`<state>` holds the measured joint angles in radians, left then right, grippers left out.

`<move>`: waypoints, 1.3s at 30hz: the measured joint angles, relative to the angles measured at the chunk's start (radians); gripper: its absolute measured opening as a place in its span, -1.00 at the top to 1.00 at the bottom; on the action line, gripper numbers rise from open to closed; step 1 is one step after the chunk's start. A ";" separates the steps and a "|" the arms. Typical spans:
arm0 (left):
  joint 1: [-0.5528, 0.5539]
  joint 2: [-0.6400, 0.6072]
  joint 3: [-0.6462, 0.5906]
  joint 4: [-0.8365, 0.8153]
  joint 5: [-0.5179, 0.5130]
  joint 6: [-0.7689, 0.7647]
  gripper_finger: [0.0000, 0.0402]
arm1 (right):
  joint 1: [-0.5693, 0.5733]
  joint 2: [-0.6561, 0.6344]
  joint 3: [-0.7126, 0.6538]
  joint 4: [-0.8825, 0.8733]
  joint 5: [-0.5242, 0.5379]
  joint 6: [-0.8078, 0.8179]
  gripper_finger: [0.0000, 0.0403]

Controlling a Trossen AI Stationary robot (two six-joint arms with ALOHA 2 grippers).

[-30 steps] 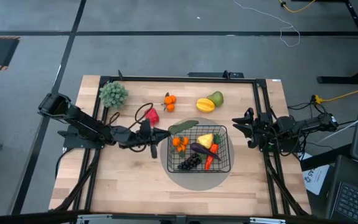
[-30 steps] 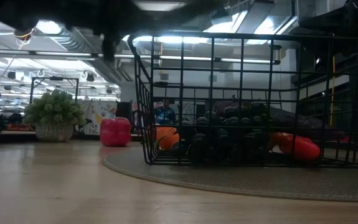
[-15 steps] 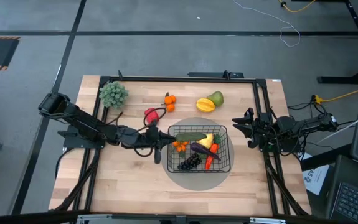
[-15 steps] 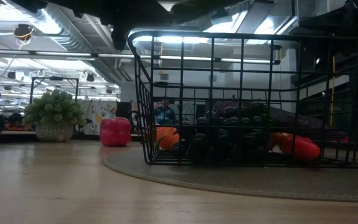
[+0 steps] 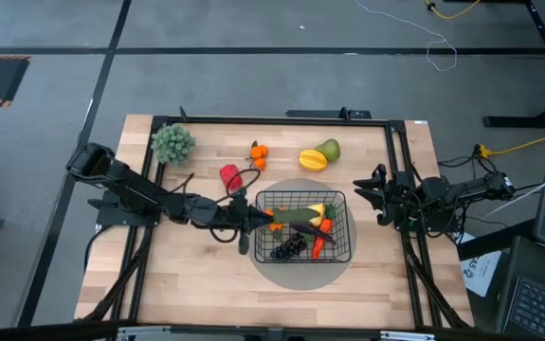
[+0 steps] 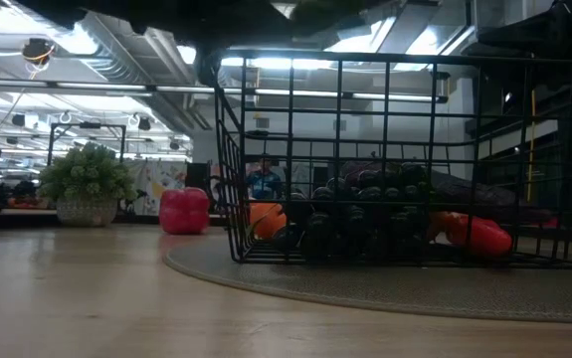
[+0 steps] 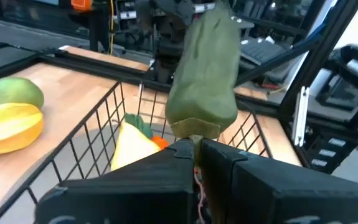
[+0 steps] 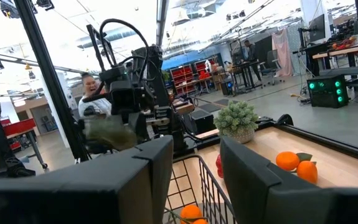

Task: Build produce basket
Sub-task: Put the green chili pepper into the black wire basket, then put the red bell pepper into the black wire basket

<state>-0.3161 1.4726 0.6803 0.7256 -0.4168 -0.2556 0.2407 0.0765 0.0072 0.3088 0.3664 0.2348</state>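
Note:
A black wire basket (image 5: 349, 237) stands on a grey round disc (image 5: 302, 276). In it lie an orange cluster, a yellow fruit, a purple eggplant, dark grapes and a carrot. My left gripper (image 5: 255, 220) reaches in from the table's left, shut on a green cucumber (image 5: 293, 211) that sticks out over the basket's left half. A red pepper (image 5: 229, 175), an orange cluster (image 5: 258, 152), a yellow fruit (image 5: 312, 160) and a green fruit (image 5: 330, 149) rest on the table beyond the basket. My right gripper (image 5: 371, 201) waits open at the right edge. My left gripper pinches the cucumber's near end (image 7: 195, 129) between its two fingers. The fingers come level from the table's left and lie along the cucumber. The cucumber juts out ahead of them, lifted clear above the basket's rim (image 7: 98, 115) and the produce inside.
A small potted plant (image 5: 172, 144) stands at the far left corner. Black frame rails (image 5: 400, 161) run along the table's sides. Bare wood lies between the basket and the near edge.
My left gripper has carried the cucumber toward the table's near edge and a little to the right, from beside the basket's far left corner to over its left half. The wrist has rolled a little, and the cucumber has swung from slanting to lying almost across the basket.

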 joint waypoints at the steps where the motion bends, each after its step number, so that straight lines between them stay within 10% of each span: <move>1: 0.000 0.016 0.012 -0.003 0.000 0.001 1.00 | 0.000 0.000 0.000 0.000 0.000 0.000 0.35; 39: 0.021 0.048 0.044 -0.008 -0.012 0.004 0.84 | 0.000 0.000 0.000 -0.009 0.000 0.019 0.35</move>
<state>-0.2947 1.5208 0.7246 0.7174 -0.4286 -0.2512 0.2408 0.0761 0.0074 0.3000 0.3660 0.2535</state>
